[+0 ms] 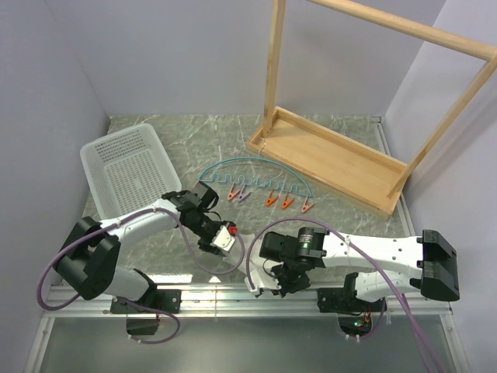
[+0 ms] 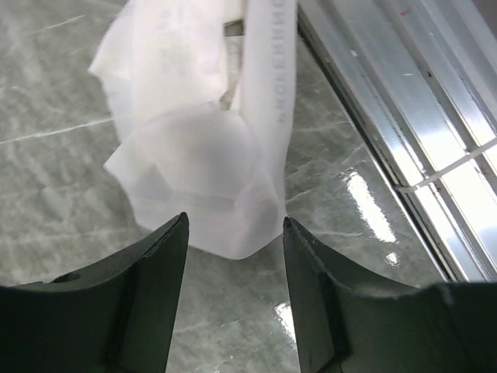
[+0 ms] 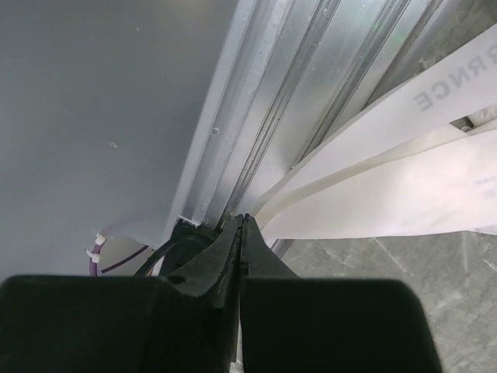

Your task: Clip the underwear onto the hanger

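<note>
The white underwear (image 2: 194,148) hangs from my right gripper over the marble beside the metal rail; in the top view my right arm hides most of it. My left gripper (image 2: 235,221) (image 1: 227,245) is open, and the cloth's lower hem sits just between its fingertips (image 2: 175,233) without being pinched. My right gripper (image 3: 241,221) (image 1: 273,286) is shut over the table's near rail. A printed waistband of the underwear (image 3: 404,124) runs right to its tip, and the end is pinched between the jaws. The teal hanger (image 1: 256,165) lies flat mid-table with its orange-red clips (image 1: 272,200) spread below it.
A white perforated basket (image 1: 124,167) sits at the left. The wooden rack (image 1: 334,155) stands at the back right. Aluminium rails (image 2: 404,116) run along the near table edge close to both grippers. Purple cables (image 1: 194,249) loop around the arms.
</note>
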Robot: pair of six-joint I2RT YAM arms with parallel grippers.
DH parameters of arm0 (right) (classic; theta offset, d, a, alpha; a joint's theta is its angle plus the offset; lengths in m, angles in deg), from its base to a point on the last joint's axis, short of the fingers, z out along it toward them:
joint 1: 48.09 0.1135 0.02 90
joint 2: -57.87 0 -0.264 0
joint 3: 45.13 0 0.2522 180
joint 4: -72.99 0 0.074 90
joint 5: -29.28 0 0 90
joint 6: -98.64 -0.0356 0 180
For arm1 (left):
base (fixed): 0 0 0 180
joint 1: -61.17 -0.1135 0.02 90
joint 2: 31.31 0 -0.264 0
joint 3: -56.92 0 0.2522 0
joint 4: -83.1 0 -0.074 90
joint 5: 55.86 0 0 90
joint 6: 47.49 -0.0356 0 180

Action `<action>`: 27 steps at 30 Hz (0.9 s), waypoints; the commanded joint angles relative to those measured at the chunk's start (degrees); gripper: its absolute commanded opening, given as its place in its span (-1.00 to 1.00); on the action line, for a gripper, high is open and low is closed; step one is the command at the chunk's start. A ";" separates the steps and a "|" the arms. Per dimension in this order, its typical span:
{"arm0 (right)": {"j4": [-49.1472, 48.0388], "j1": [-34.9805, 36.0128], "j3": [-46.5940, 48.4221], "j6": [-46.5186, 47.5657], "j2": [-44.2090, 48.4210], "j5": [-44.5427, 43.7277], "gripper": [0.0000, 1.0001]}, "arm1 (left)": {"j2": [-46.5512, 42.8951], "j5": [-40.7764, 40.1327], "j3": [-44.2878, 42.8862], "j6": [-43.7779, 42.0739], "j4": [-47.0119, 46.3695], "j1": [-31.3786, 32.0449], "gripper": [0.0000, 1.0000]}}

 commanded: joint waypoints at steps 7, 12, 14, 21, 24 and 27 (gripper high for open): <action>-0.99 0.27 -0.23 -0.36 1.55 -0.86 -1.00 | 2.63 -0.02 -0.67 -9.14 3.18 4.35 0.14; -0.82 0.18 -0.32 -0.45 1.72 -0.77 -1.00 | 4.04 -0.72 -1.11 -7.12 1.51 5.50 0.10; -0.82 0.18 -0.50 -0.45 1.81 -0.86 -1.00 | 4.74 -1.24 -1.37 -6.68 0.81 5.67 0.07; -1.08 0.18 -1.20 -0.45 2.16 -1.38 -1.00 | 6.15 -0.90 -3.39 -4.92 0.54 5.76 -0.36; -1.34 0.18 -1.81 -0.45 2.34 -1.82 -1.00 | 5.45 -1.07 -3.83 -3.78 0.45 5.76 -0.61; -1.87 -0.08 -2.25 -0.62 2.78 -2.26 -1.00 | 4.75 -0.63 -5.15 -2.55 2.65 5.68 -0.89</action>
